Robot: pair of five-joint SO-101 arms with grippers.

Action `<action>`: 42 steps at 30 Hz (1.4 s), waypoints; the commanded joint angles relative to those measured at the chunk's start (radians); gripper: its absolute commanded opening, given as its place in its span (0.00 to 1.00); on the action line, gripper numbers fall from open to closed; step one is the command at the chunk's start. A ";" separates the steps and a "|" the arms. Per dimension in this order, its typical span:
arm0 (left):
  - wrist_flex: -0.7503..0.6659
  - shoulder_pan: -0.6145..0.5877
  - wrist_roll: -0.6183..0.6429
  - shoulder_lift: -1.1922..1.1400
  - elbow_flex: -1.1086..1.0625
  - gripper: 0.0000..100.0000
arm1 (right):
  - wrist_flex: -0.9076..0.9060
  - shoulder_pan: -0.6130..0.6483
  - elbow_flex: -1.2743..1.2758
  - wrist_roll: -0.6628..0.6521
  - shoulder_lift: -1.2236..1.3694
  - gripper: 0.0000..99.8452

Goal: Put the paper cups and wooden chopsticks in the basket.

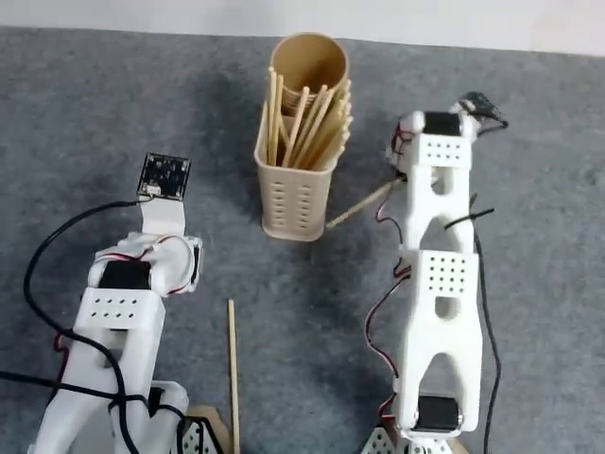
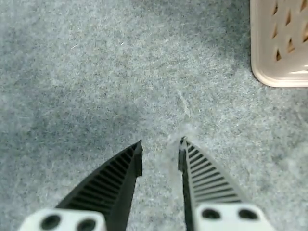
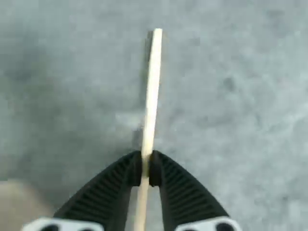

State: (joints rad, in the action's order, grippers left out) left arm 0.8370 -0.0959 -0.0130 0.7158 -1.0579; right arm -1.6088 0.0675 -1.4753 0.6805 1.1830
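The beige slotted basket stands at the back middle of the grey carpet, with a stack of paper cups and several wooden chopsticks in it. My right gripper is shut on one wooden chopstick. In the high view this chopstick slants from the right gripper down to the basket's front right corner. Another chopstick lies on the carpet in front of the basket. My left gripper is open above bare carpet, to the left of the basket.
The left arm is folded at the front left, and its cable loops over the carpet beside it. The right arm stretches along the right side, with wires hanging from it. The basket and the loose chopstick lie between the arms.
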 commanded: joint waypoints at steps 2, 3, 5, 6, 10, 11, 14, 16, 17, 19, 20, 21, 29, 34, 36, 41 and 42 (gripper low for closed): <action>-0.011 -0.002 0.009 0.028 0.002 0.14 | 0.007 -0.018 -0.332 -0.170 -0.216 0.00; -0.011 -0.004 0.009 0.028 0.002 0.14 | 0.012 -0.015 -0.294 -0.193 -0.275 0.00; -0.014 -0.004 0.008 0.028 0.002 0.14 | 0.021 -0.010 -0.245 -0.218 -0.381 0.00; -0.014 -0.002 0.008 0.028 0.002 0.14 | 0.028 -0.010 -0.254 -0.232 -0.427 0.00; -0.014 -0.002 0.008 0.028 0.002 0.14 | 0.064 -0.007 -0.306 -0.293 -0.598 0.00; -0.014 -0.002 0.008 0.028 0.002 0.14 | 0.067 -0.001 -0.311 -0.299 -0.631 0.00; -0.015 -0.002 0.008 0.028 0.002 0.14 | 0.045 0.059 -0.309 -0.328 -0.696 0.00; -0.015 -0.002 0.008 0.028 0.002 0.14 | 0.036 0.113 -0.309 -0.367 -0.713 0.00; -0.015 -0.002 0.008 0.025 0.002 0.14 | 0.038 0.136 -0.309 -0.391 -0.714 0.00; -0.015 -0.002 0.008 0.024 0.002 0.14 | 0.044 0.179 -0.309 -0.422 -0.716 0.00; -0.015 -0.002 0.008 0.024 0.002 0.14 | 0.050 0.202 -0.309 -0.431 -0.714 0.00; -0.015 -0.002 0.008 0.022 0.002 0.14 | 0.053 0.222 -0.309 -0.436 -0.713 0.00; -0.015 -0.002 0.008 0.022 0.002 0.14 | 0.255 0.283 -0.308 -0.525 -0.667 0.00; -0.015 -0.002 0.008 0.022 0.002 0.14 | 0.315 0.297 -0.308 -0.571 -0.611 0.00; -0.015 -0.002 0.008 0.022 0.002 0.14 | 0.317 0.302 -0.308 -0.571 -0.585 0.00; -0.015 -0.002 0.008 0.022 0.002 0.14 | 0.309 0.302 -0.308 -0.572 -0.542 0.01; -0.015 -0.002 0.008 0.022 0.002 0.14 | 0.308 0.300 -0.308 -0.571 -0.542 0.01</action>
State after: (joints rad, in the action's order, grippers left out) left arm 0.8370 -0.0959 -0.0130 0.7158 -1.0579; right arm -1.3126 0.3621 -1.6655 0.1189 0.6536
